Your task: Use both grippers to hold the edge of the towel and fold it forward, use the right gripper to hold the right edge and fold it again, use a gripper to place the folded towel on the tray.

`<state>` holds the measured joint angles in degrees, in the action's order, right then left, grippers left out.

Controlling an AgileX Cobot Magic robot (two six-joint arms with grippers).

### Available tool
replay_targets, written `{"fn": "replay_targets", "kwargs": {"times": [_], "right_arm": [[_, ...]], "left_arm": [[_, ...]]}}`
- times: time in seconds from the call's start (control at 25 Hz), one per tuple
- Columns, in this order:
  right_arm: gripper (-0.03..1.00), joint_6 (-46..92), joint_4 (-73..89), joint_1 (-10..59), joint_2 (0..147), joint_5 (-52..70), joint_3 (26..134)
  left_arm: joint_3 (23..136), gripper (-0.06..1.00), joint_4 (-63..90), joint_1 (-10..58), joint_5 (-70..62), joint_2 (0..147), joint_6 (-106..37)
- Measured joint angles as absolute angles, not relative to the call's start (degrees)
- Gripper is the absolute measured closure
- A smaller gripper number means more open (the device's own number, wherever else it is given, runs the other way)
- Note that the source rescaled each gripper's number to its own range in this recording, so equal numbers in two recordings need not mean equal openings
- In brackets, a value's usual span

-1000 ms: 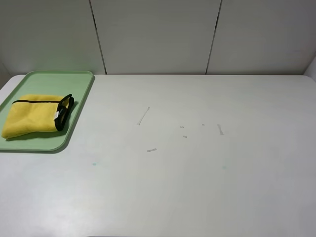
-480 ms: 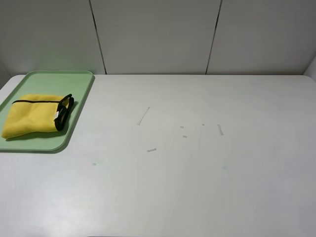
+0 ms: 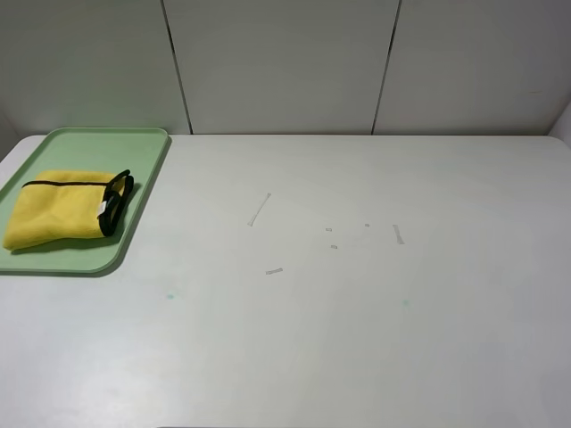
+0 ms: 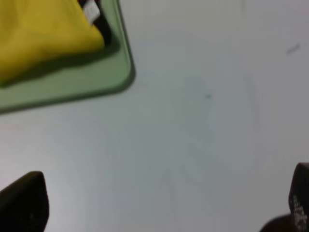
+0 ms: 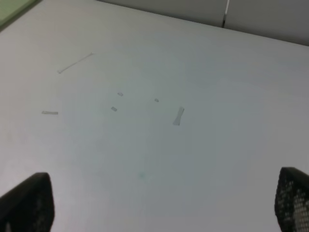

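Observation:
The folded yellow towel (image 3: 61, 210) lies on the mint-green tray (image 3: 143, 192) at the table's back left, its black-trimmed edge (image 3: 113, 205) bunched at its right side. No arm shows in the high view. In the left wrist view the towel (image 4: 43, 36) and a tray corner (image 4: 116, 77) show beyond my left gripper (image 4: 161, 203), whose fingertips (image 4: 24, 203) stand wide apart with nothing between them. My right gripper (image 5: 159, 205) is open and empty over bare table, its fingertips (image 5: 26, 203) at the frame's lower corners.
Small scraps of pale tape (image 3: 259, 209) and marks (image 3: 398, 234) lie on the white table (image 3: 357, 339) near the middle. A panelled grey wall (image 3: 285, 62) stands behind the table's back edge.

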<state>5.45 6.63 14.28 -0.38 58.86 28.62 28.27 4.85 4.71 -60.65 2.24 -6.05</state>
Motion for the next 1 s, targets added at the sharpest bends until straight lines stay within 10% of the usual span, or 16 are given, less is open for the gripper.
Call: {"fn": "replay_targets", "kwargs": {"times": [1.0], "right_arm": [[-0.03, 5.4, 6.6, 14.3, -0.4, 58.9, 28.6]], "left_arm": [[28.3, -0.06, 7.1, 1.4, -61.3, -0.4, -14.8]]}}
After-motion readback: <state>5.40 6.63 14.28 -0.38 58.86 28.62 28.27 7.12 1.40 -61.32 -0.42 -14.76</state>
